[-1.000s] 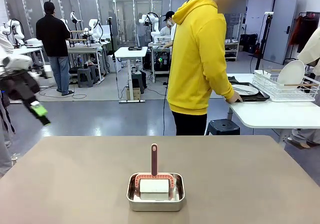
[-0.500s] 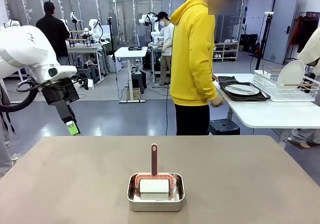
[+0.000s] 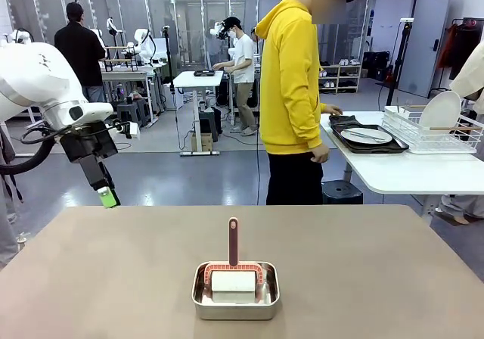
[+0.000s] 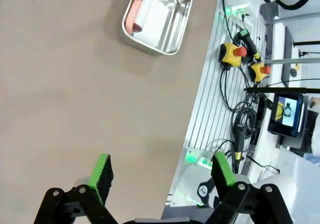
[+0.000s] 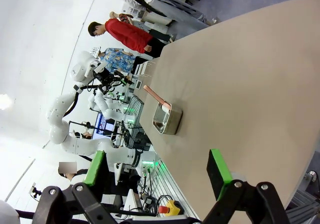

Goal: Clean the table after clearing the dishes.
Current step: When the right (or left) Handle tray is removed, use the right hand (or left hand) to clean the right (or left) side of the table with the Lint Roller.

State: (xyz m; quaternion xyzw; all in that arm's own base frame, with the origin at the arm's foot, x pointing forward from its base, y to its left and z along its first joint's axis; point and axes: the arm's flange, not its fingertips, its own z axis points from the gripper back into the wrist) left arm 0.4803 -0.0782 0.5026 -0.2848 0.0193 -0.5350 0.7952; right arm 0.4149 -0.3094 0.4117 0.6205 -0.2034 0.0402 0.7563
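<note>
While the left gripper (image 3: 107, 196) is held off the tabletop's (image 3: 378, 263) far left corner, jaws spread and empty, a steel pan (image 3: 235, 300) with a pink-framed roller (image 3: 234, 278) is seen mid-tabletop. Farther right, a person in a yellow hoodie (image 3: 291, 89) is seen beside the dishes (image 3: 366, 135), set on a dark tray (image 3: 382, 149) on a white table (image 3: 408, 174). The right gripper (image 5: 157, 166) is likewise spread and empty.
</note>
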